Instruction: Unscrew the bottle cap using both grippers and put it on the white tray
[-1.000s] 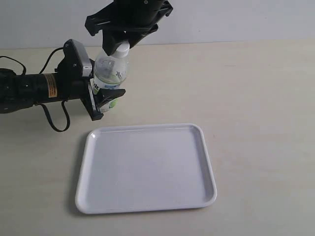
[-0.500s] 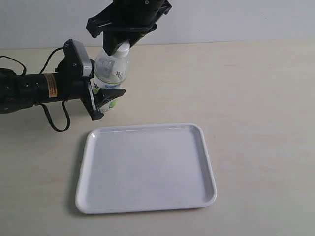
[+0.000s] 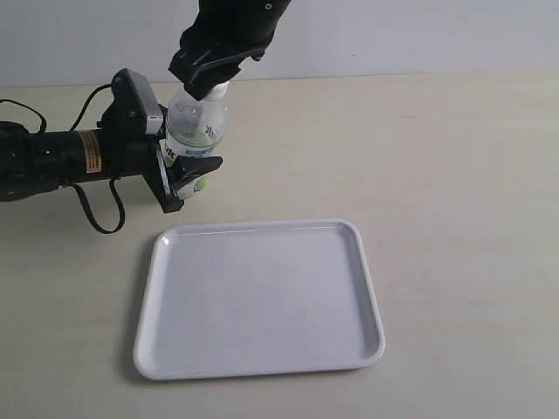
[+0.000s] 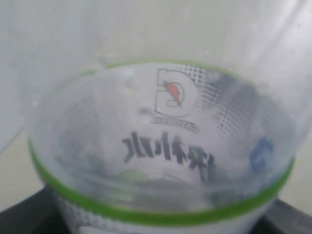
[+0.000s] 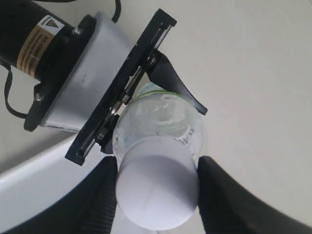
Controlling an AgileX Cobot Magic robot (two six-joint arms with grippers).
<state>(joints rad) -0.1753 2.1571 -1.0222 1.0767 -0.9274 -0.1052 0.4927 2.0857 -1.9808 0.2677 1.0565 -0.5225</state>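
The bottle point(image 4: 97, 126) fills my view, right up against my camera. Through its clear wall I read a logo point(image 4: 174, 97) and dark characters point(image 4: 168, 153) in reverse, ringed by a green band point(image 4: 161, 217). My fingers point(image 4: 24, 222) show black beside it.

The left gripper point(image 3: 190, 168) lies level, its jaws clamped on the bottle point(image 3: 197, 122). Directly above it the right gripper point(image 3: 210, 85) points down, fingers point(image 5: 100, 195) pinching the bottle cap point(image 5: 157, 187).
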